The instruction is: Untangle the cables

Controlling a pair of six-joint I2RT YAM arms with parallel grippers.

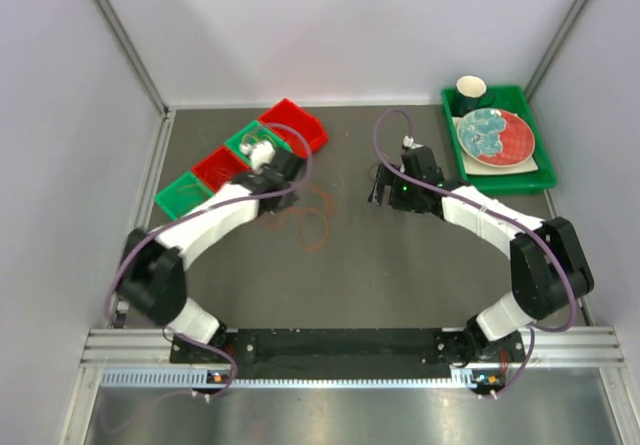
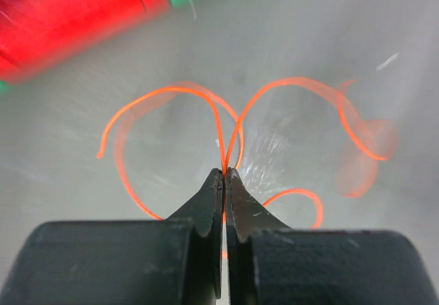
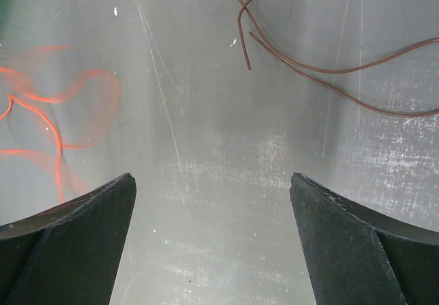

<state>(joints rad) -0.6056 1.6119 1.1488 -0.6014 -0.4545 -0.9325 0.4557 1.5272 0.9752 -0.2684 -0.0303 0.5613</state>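
Thin orange cables (image 2: pixel 288 82) hang in loops above the grey table. In the left wrist view my left gripper (image 2: pixel 225 172) is shut on an orange cable, pinching two strands where they cross at its fingertips. From above, that gripper (image 1: pixel 287 195) sits at the edge of the reddish tangle of cables (image 1: pixel 308 223). My right gripper (image 3: pixel 212 178) is open over bare table with nothing between its fingers. A dark brown cable (image 3: pixel 329 68) lies ahead of it to the right, and blurred orange cable (image 3: pixel 48 116) to its left. From above, the right gripper (image 1: pixel 380 190) is right of the tangle.
A diagonal row of red and green bins (image 1: pixel 300 117) stands at the back left, just behind the left arm. A green tray (image 1: pixel 540 173) at the back right holds a plate (image 1: pixel 495 135) and a cup (image 1: pixel 471 89). White walls enclose the table.
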